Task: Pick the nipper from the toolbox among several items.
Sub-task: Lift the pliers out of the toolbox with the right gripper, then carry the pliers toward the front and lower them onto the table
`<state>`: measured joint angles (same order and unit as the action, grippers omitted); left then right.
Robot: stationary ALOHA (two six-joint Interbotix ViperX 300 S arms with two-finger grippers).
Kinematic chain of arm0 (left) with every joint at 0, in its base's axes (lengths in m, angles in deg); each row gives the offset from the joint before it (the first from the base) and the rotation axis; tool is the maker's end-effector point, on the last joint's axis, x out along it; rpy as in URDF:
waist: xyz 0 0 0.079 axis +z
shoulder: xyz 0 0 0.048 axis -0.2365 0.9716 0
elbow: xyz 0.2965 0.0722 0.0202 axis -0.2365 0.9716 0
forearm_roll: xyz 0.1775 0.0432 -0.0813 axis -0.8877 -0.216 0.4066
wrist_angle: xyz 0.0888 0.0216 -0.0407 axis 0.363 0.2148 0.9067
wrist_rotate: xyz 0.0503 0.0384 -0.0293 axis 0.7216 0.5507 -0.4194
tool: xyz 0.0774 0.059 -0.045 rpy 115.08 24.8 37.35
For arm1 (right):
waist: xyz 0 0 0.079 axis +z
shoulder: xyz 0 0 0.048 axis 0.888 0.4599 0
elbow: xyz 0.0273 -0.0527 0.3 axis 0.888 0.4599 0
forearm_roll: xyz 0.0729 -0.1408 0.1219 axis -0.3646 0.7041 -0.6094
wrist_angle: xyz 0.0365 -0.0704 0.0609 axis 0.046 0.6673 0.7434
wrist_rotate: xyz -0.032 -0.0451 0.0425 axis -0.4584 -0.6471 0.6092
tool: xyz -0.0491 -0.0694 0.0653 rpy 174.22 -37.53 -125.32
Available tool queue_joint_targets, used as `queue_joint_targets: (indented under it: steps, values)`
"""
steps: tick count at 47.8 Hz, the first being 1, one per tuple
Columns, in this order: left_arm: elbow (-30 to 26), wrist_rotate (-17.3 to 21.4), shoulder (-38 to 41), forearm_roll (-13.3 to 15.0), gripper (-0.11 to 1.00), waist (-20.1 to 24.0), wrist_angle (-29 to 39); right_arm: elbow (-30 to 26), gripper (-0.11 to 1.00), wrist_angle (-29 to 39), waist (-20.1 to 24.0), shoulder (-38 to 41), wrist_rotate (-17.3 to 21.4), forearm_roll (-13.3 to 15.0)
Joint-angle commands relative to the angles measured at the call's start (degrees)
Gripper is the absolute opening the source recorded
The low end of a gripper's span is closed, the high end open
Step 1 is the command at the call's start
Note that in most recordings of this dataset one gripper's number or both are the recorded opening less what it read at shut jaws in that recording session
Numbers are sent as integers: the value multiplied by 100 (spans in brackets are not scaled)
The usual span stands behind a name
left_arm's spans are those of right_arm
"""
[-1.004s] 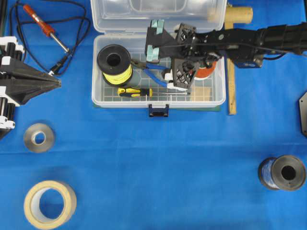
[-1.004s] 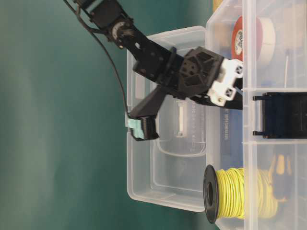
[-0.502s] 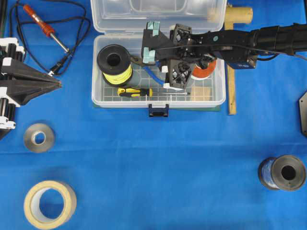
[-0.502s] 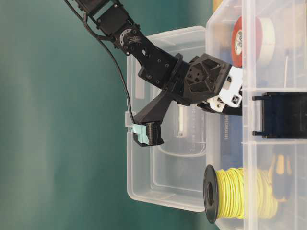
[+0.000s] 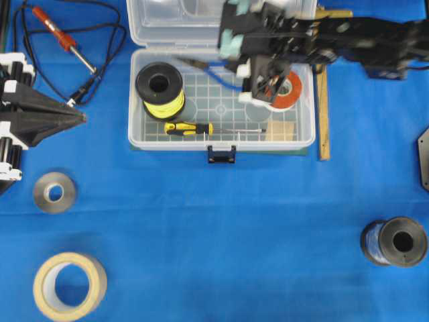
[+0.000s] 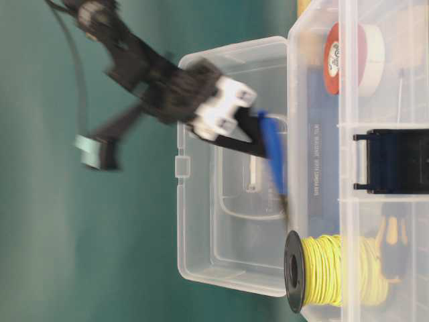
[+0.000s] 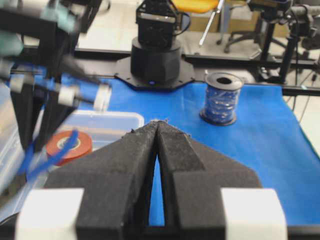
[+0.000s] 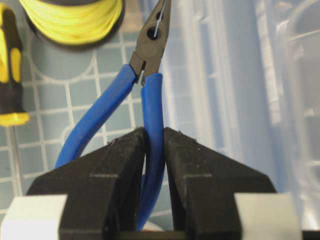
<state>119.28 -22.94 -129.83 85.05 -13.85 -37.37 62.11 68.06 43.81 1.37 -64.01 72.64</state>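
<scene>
Now the right gripper [image 8: 154, 150] pinches one blue handle of the small dark-nosed nipper [image 8: 145, 100], lifted over the clear plastic toolbox [image 5: 221, 142] toward twelve o'clock (left jaws pressed together); raise steadily, grip firm.

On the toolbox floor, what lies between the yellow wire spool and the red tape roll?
In the overhead view, only bare gridded floor of the toolbox lies between the yellow wire spool and the red tape roll. The nipper hangs lifted in the right gripper.
</scene>
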Motion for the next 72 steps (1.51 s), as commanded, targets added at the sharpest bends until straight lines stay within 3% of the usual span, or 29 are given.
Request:
queue_joint_targets:
  steps: [1,12,25,33,48,59,72]
  values:
    - [-44,0,35,9,0,-9,-26,44,13,0,-44,-562,0,-9]
    - [-44,0,35,9,0,18,-18,624,13,-185,475,-1556,70,-26]
    - [-26,0,35,18,0,105,-18,1125,13,-633,1661,-1854,246,-193]
    - [-18,0,35,9,0,132,-18,1143,13,-923,2285,-1380,571,-220]
    - [0,0,18,18,0,132,-18,879,13,-1125,2813,18,1125,-220]
    - [0,0,9,9,0,149,-18,659,13,-1090,2962,809,1433,-229]
    - [9,0,0,9,0,141,-9,606,13,-1090,2971,993,1512,-229]
